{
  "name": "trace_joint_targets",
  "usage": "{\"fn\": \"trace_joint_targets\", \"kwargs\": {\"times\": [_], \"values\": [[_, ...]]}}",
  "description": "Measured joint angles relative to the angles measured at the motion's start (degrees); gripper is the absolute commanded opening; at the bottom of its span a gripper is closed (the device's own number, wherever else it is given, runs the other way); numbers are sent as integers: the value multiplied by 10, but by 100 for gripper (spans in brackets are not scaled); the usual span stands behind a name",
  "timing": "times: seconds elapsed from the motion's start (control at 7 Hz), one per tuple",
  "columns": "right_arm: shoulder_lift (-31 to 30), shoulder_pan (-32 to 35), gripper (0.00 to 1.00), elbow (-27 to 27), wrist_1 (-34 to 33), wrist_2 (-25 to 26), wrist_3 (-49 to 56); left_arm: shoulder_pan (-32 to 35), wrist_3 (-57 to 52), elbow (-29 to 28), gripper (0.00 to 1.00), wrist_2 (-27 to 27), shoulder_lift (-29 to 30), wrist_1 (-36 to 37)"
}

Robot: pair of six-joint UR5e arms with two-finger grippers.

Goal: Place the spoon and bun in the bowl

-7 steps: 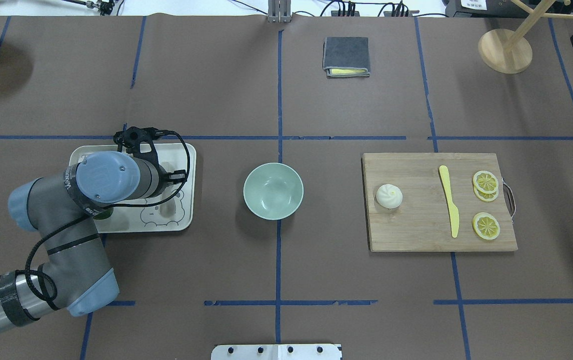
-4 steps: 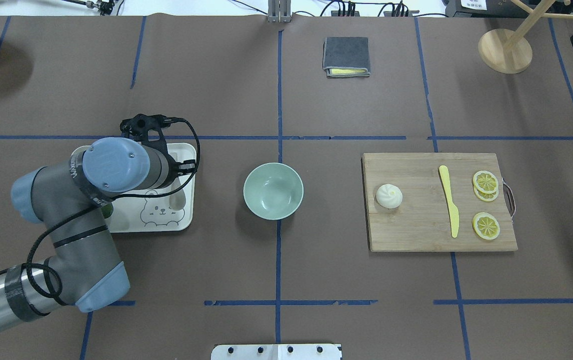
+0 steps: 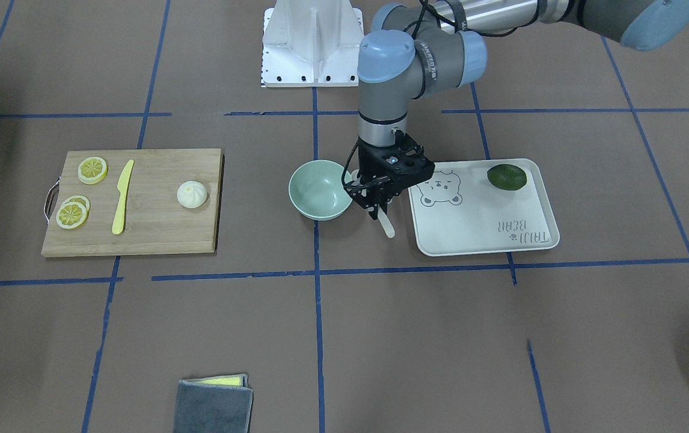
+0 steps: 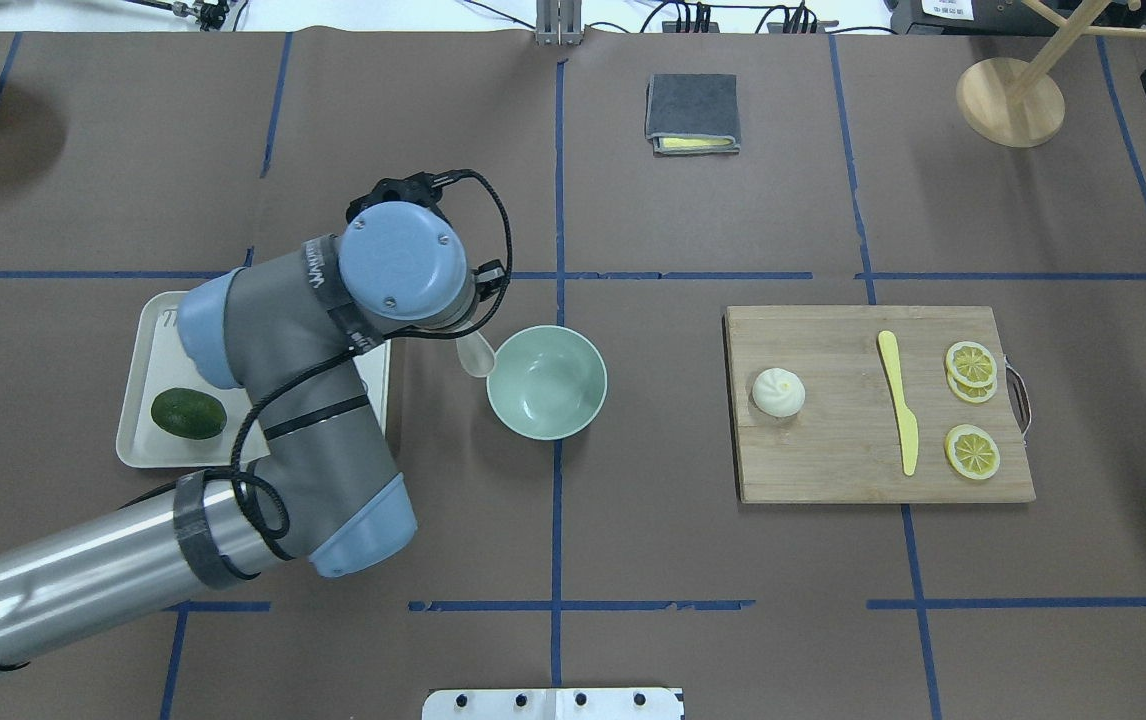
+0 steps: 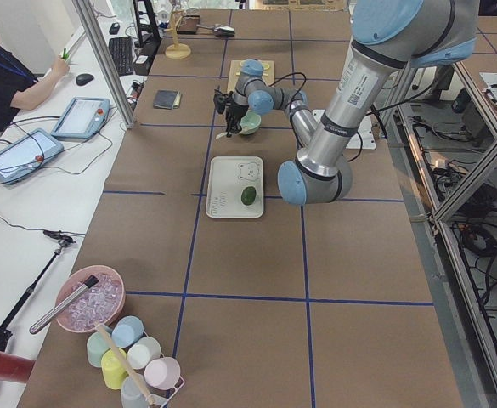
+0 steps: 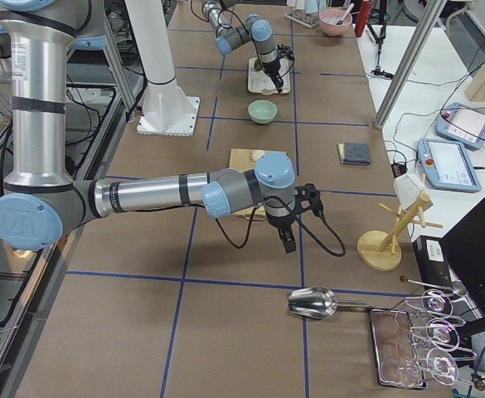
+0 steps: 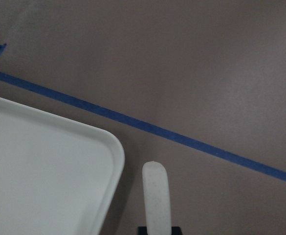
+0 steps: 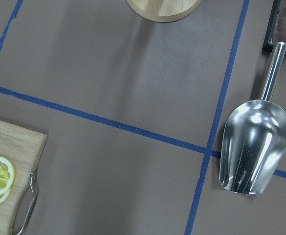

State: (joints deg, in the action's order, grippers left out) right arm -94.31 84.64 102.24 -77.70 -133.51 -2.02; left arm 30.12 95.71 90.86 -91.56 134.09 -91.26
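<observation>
Since a second ago the left arm's jaws have swung off the white tray. They pinch the spoon, now held just beside the mint bowl, not yet over it, so the drop looks close. The bun sits on the cutting board, well right; I cannot tell how the right arm's jaws stand.
</observation>
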Motion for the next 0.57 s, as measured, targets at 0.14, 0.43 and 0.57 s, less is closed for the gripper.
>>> {"fn": "trace_joint_targets", "kwargs": {"times": [0.14,0.43,0.57], "values": [[0,0,100,0,0,0,0,-12,17,-21,30,1,25,4],[-1,0,100,-1,0,0,0,-27,19,-32,100,7,38,5],[0,0,100,-1,1,0,1,-29,6,-31,100,17,37,5]]}}
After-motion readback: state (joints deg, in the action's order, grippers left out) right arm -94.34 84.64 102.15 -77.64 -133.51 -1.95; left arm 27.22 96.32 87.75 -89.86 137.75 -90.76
